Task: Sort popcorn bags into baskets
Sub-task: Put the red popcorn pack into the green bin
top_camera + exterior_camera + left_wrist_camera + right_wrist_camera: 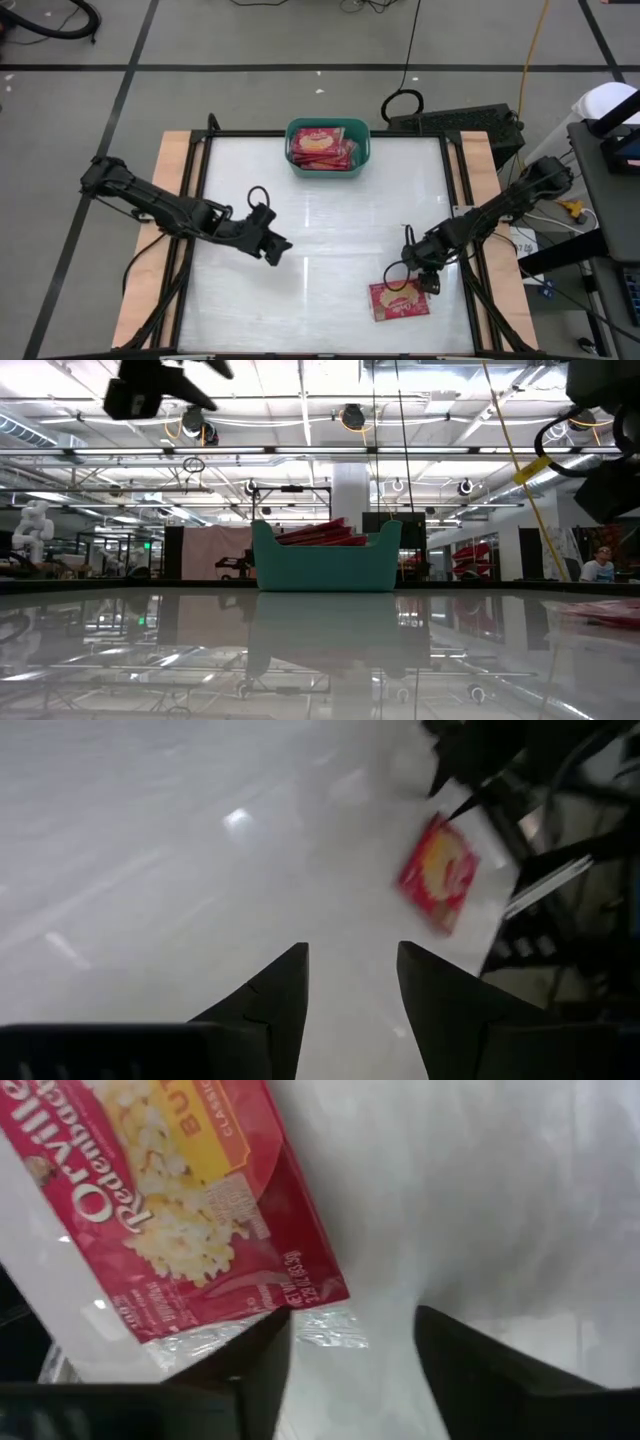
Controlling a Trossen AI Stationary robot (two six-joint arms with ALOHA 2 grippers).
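Observation:
One red popcorn bag (398, 300) lies flat, picture side up, near the table's near right corner; it also shows in the right wrist view (170, 1210) and the left wrist view (440, 870). The teal basket (327, 150) stands at the far edge's middle with several red bags (322, 146) inside, their ends rising over its rim (320, 535). My right gripper (425, 278) (350, 1370) is open and hovers just above the lone bag's far right end, one finger over its clear seam. My left gripper (272, 248) (350, 990) is open above the table's middle left.
The white tabletop (330, 230) has a dark frame with wooden side strips (170, 240). Cables and a dark box (460, 122) lie beyond the far edge. Bare table stretches between the lone bag and the basket.

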